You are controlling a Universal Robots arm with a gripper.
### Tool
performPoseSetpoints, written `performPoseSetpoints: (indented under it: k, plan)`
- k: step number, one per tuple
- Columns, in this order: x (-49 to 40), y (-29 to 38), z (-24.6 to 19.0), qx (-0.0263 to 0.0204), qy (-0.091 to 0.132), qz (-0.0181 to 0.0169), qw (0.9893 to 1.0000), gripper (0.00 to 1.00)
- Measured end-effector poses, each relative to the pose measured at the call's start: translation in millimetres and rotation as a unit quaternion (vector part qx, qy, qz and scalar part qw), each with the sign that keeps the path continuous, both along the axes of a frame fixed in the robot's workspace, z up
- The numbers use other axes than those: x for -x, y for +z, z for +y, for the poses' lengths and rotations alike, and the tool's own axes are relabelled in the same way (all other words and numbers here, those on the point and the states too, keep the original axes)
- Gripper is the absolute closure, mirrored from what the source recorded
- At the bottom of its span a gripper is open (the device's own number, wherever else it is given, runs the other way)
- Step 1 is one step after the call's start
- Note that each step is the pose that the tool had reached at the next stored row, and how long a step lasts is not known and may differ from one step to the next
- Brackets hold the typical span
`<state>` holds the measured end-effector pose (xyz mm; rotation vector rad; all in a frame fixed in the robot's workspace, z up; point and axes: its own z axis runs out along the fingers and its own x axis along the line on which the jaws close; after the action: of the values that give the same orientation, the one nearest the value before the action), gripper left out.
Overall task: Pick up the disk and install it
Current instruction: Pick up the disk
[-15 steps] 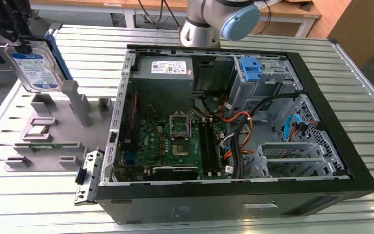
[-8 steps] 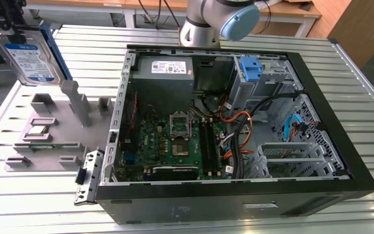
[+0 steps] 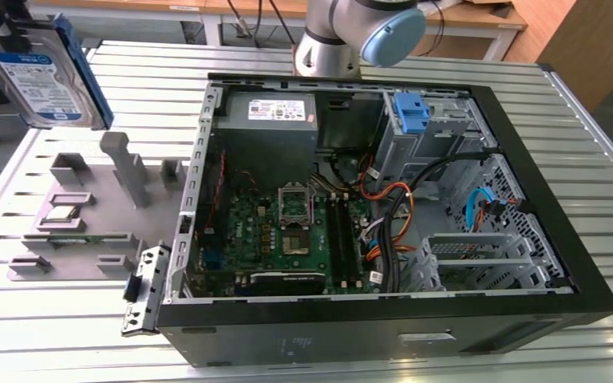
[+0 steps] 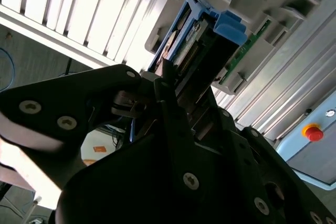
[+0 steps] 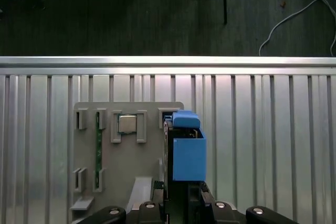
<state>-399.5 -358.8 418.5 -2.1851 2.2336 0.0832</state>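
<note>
The fingers point(image 4: 169, 103) are closed on the disk point(image 3: 41, 76) from either side and hold it on edge in the air, off the exterior view's left of the open computer case point(image 3: 562, 263), beyond its hinged side wall. The label faces out in the exterior view. The blue carrier frames the rim, with one blue edge on the side toward the case. Below the disk, just beside the case on the bench point(image 3: 29, 335), lies a grey fixture plate point(image 3: 83, 219). Its upright posts and slots stand apart from the disk's lower edge. In the first wrist view the carrier hangs over the plate's outer edge, with bare slats stretching away from it to the bench rim and the floor beyond. Inside the case, a blue bracket point(image 3: 411, 112) sits at the far corner bay next to the grey power supply point(image 3: 269, 112), and loose cables point(image 3: 392, 211) crowd the space between the motherboard point(image 3: 285, 231) and the metal drive cages.
</note>
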Motion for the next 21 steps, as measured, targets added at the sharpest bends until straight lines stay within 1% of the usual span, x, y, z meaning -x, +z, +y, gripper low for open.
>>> performPoseSetpoints:
  k: [14, 21]
  plan:
    - [0.0, 36.5, 0.0, -0.0007, 0.0, -0.0001, 1.0, 0.65]
    - [0.0, 56.6, 0.0, -0.0007, 0.0, 0.0, 1.0, 0.65]
